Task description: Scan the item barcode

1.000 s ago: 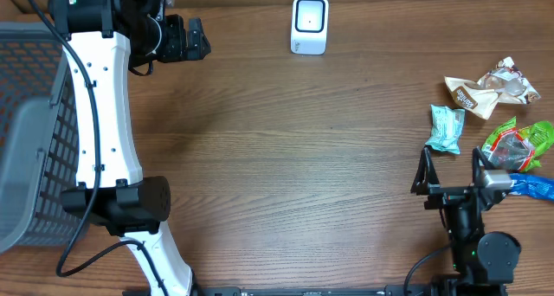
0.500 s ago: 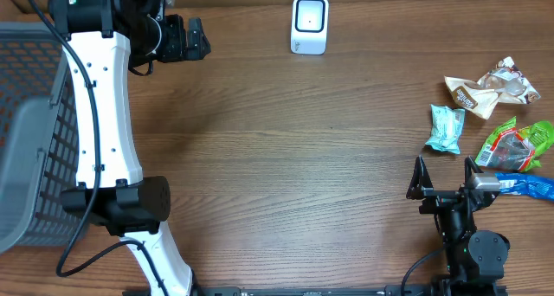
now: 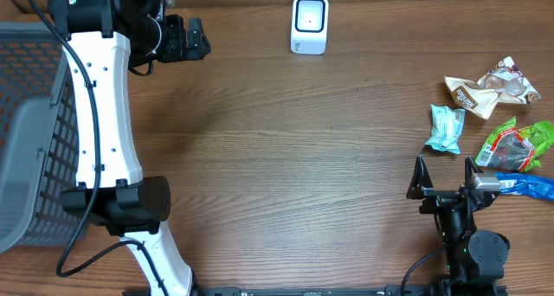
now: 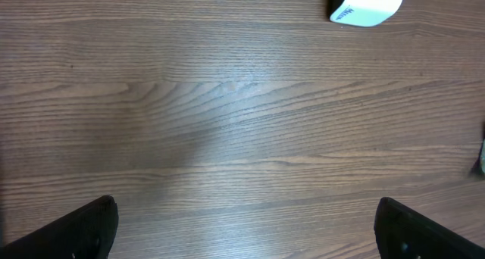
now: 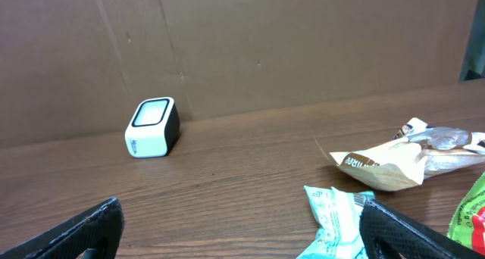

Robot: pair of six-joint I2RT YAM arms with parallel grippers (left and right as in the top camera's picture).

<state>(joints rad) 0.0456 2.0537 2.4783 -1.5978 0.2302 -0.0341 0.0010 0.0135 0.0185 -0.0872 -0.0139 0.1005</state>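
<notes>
The left arm (image 3: pixel 104 114) reached from the near edge up to the far left corner of the tabletop (image 3: pixel 277 157). Its hand (image 3: pixel 197 40) pointed mostly down at the tabletop. The two fingers stood wide apart and held nothing.

The right arm (image 3: pixel 474 244) sat low and folded at the near right edge. Its hand (image 3: pixel 445 175) pointed to the far side. It was wide open and empty too.

The snack packs lay on the right side of the tabletop. A teal pack (image 3: pixel 446 128) lay just past the right hand. A tan wrapper (image 3: pixel 485 90) lay farther off. A green pack (image 3: pixel 517 144) and a blue pack (image 3: pixel 532 186) lay right beside the hand. The scanner stood at the far edge, in the middle.

Only the view from above showed the grey basket (image 3: pixel 35 131) on the left. The left wrist view showed bare wood and just a corner of the scanner. The right wrist view showed a brown wall (image 5: pixel 303 47) behind the scanner.
</notes>
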